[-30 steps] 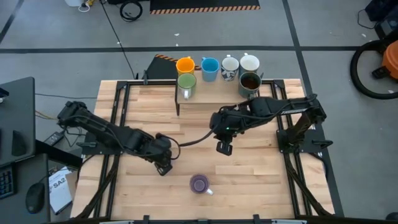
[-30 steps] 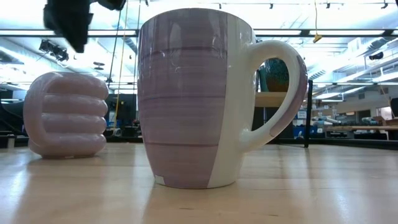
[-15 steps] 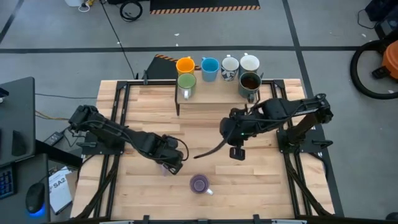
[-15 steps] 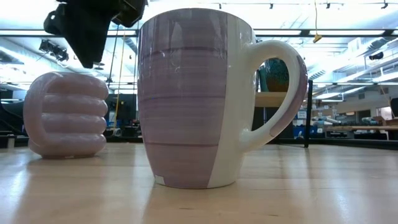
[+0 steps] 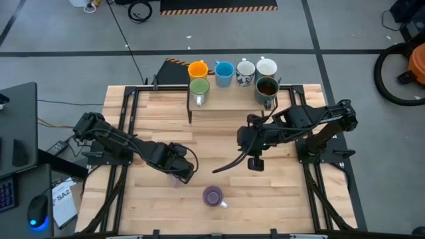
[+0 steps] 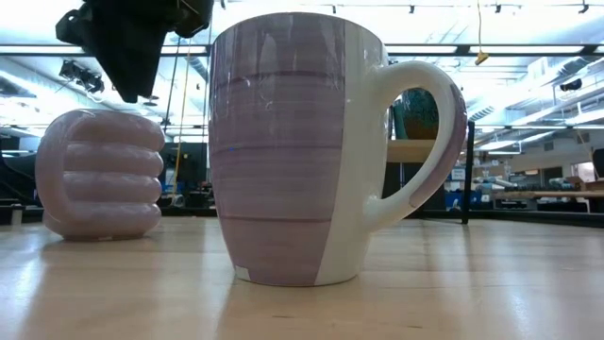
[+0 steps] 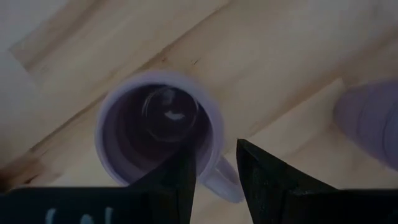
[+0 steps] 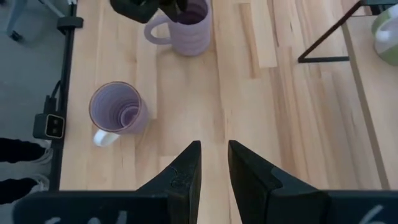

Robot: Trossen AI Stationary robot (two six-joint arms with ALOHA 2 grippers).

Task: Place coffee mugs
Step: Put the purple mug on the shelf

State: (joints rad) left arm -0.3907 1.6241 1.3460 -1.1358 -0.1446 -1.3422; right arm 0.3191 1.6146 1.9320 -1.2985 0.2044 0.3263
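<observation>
Left wrist view: left gripper [image 7: 213, 163] has its jaws parted with a narrow gap, holding nothing. It looks straight down into the ribbed lilac mug [image 7: 155, 140]. One of the fingers [image 7: 261, 180] lines up outside the rim and the other over the rim by the handle. Low view puts this gripper above that mug, clear of its top, not touching. The mug is upright on the table [image 5: 279, 192], left of centre, and mostly hidden under the gripper in the high view.

Right gripper [image 8: 213, 149] has its jaws narrowly apart and empty, hanging over bare wood right of the table's centre, well apart from any mug.

Striped lilac mug [image 6: 283, 151] stands upright near the front edge, about mid-width, between the two arms and closer to the left one. It sits near the ribbed mug but apart from it. Its handle is white.

Six more mugs are bunched at the far edge:
- back row: orange mug [image 5: 198, 69], blue mug [image 5: 224, 72], patterned white mug [image 5: 245, 70], plain white mug [image 5: 266, 66]
- just in front of them: green mug [image 5: 199, 87] and dark mug [image 5: 267, 87]

All six are upright and well apart from both grippers.
</observation>
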